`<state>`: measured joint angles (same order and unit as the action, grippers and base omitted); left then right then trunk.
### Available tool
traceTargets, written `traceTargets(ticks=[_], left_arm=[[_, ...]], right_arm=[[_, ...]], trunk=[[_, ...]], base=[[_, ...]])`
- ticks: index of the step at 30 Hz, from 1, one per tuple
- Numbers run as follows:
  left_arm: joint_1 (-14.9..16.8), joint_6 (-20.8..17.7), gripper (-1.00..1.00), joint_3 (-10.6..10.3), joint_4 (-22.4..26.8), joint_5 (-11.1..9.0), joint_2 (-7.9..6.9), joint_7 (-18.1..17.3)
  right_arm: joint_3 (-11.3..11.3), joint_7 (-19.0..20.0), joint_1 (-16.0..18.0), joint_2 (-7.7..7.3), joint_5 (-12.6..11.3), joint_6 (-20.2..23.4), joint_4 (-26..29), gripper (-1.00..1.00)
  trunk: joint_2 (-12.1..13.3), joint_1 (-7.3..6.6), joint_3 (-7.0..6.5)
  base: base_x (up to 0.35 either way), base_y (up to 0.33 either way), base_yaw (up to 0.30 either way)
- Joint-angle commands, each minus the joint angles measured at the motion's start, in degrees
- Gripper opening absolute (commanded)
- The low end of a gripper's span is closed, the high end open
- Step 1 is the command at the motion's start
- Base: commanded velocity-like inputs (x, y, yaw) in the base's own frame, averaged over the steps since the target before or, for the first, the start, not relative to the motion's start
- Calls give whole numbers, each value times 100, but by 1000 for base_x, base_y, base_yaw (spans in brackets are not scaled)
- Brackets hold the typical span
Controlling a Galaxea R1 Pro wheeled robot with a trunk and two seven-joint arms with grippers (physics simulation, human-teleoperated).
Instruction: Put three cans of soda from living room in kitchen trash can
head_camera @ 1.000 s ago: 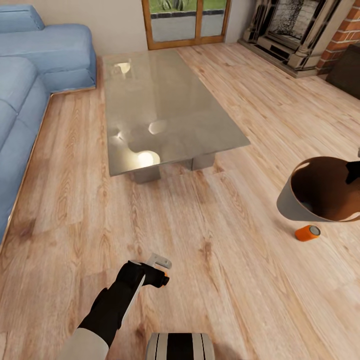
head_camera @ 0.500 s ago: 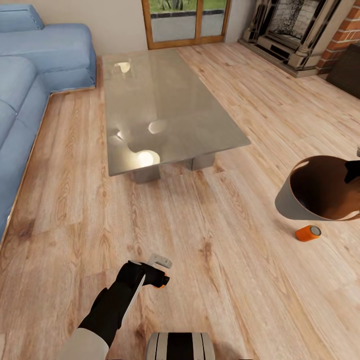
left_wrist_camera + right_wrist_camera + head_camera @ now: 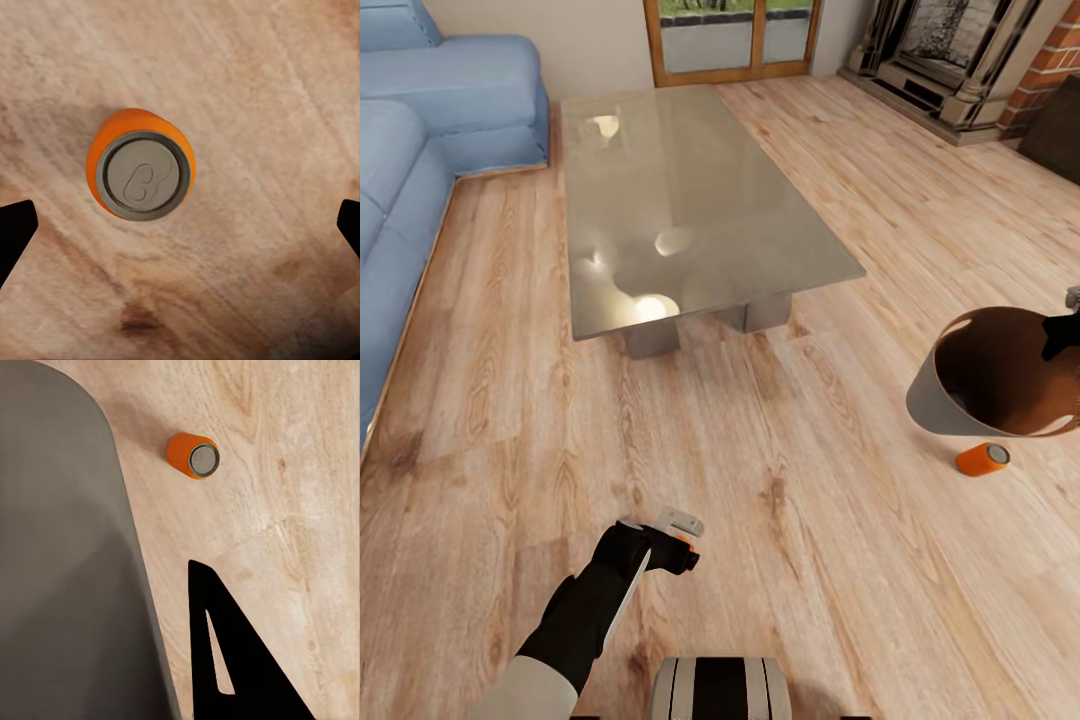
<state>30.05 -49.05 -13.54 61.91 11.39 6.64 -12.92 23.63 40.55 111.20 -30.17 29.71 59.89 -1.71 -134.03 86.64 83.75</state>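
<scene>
Nearest the robot, the left hand (image 3: 678, 540) hung low over the light wood floor (image 3: 810, 560), pointing down. From its wrist camera, the dark fingertips (image 3: 15, 232) stood wide apart at either edge, and an upright orange soda can (image 3: 140, 174) stood on the boards between and below them, its grey top facing up, touched by neither finger.

Farther out on the right, a second soda can (image 3: 983, 458) stood upright on the floor, just beside the foot of the trash can (image 3: 940, 400). The bin was upright, its glossy brown-orange inside facing the head camera. The right hand (image 3: 1060, 335) was at the bin's rim by the edge of the view; whether it gripped the rim could not be told. Its wrist camera showed the grey bin wall (image 3: 60, 570) and the standing can (image 3: 193, 455) beyond.

Beyond these stood the glass-topped coffee table (image 3: 690, 200), the blue sofa (image 3: 420, 130) to the left, and the brick fireplace (image 3: 960, 60) at the far right.
</scene>
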Motion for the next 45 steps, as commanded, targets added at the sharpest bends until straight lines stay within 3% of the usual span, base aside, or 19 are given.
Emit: traceTargets(ticks=[1,10,15,24,31,45], left_arm=[[0,0,100,0,1,-1,-1,0],[-6,-1,100,4,39,-25,-12,0],[-8,0,100,7,42,-30,-13,0],[-8,1,100,5,35,-31,-14,0],[-7,1,100,2,23,-31,-14,0],[-4,1,100,6,33,-31,-12,0]], right_arm=[[-25,3,11,13,-26,11,1,-100],[47,3,203,145,-26,11,-33,-100],[200,5,348,273,-26,11,-55,-100],[245,5,546,357,-33,11,-74,-100],[236,12,572,776,-50,11,-92,-100],[221,14,570,958,-53,11,-93,-100]], trunk=[[0,-1,4],[0,-1,57],[0,-1,90],[0,-1,147],[0,-1,184],[0,-1,228]], base=[[0,0,0],[29,16,0],[15,8,0],[1,1,0],[0,0,0],[116,20,0]])
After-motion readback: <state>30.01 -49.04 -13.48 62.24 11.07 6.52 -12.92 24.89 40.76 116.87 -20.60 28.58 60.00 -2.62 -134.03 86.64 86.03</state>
